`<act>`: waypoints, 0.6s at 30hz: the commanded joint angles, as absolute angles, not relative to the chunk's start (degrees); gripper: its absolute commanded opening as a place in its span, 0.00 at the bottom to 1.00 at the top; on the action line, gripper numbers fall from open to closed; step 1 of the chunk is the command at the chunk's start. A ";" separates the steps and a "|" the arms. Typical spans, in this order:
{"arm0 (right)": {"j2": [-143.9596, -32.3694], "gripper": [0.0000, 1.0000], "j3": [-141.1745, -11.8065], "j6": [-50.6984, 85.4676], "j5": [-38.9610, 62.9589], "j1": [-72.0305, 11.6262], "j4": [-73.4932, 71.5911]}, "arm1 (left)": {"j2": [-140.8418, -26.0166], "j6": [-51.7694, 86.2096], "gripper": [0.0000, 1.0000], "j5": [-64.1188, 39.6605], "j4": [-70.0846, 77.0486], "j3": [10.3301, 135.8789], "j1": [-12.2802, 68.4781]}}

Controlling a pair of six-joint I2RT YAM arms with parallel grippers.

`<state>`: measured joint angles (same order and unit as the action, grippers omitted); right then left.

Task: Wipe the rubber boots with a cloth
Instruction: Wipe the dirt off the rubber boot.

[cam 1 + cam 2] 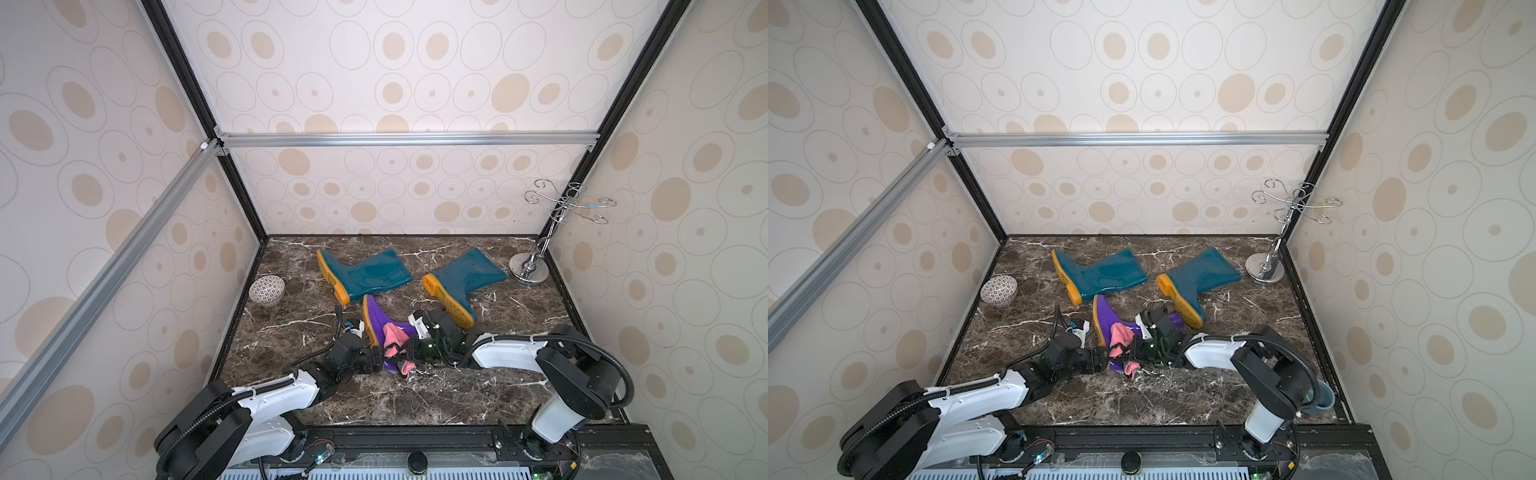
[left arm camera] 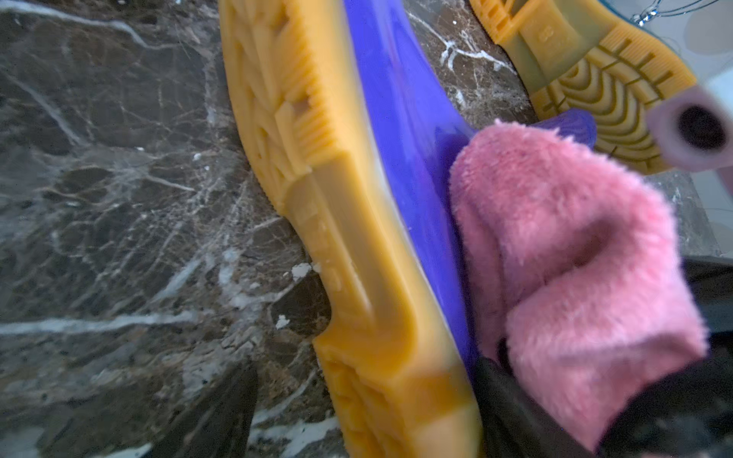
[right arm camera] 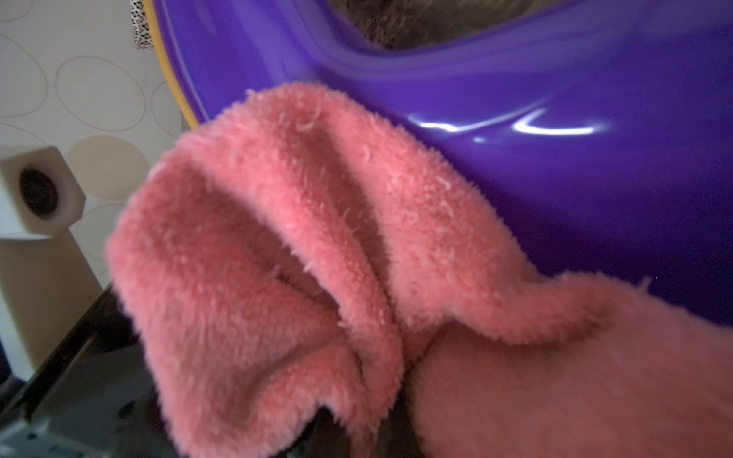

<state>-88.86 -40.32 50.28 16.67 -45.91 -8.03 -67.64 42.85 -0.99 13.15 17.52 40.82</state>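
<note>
Dark brown marble tabletop (image 1: 374, 399), veined white, closed in on three sides by cream walls (image 1: 415, 187) printed with beige ovals. Aluminium rail (image 1: 407, 139) across the back wall. Patterned bowl (image 1: 267, 291) near the table's edge on the left arm's side. Chrome stand (image 1: 528, 269) in the far corner on the right arm's side.

Purple boot (image 1: 379, 318) at mid-table, between the two arms. Lies on its side, foot's long axis running near to far, toe toward the back wall. Yellow-orange sole (image 2: 349, 238) turned toward the left arm. Shaft pointing toward the right arm, largely hidden. Pink cloth (image 1: 392, 338) bunched on the boot's upturned side, touching it.

Right gripper (image 1: 409, 348) over the shaft, clamped shut on the cloth. Left gripper (image 1: 376, 359) at the heel end, jaws wide apart, astride the sole. One finger (image 2: 222, 412) clear of the sole, marble showing between.

Bowl-side teal boot (image 1: 368, 272) and stand-side teal boot (image 1: 465, 274) farther back, apart from each other. Both on their sides, soles toward the bowl's side, shafts pointing toward the stand's side.
</note>
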 commanded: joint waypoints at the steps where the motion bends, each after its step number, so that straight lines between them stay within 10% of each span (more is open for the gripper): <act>1: -82.99 0.00 -39.48 48.58 0.42 -43.76 10.03 | -67.60 41.97 0.84 0.60 8.14 17.66 40.50; 8: -78.45 0.00 -37.71 40.10 8.31 -28.74 19.88 | -67.23 41.75 0.85 0.92 8.30 17.45 40.51; 18: -79.31 0.00 -42.19 39.38 12.91 -42.87 16.21 | -68.29 41.57 0.86 0.09 9.42 17.48 40.52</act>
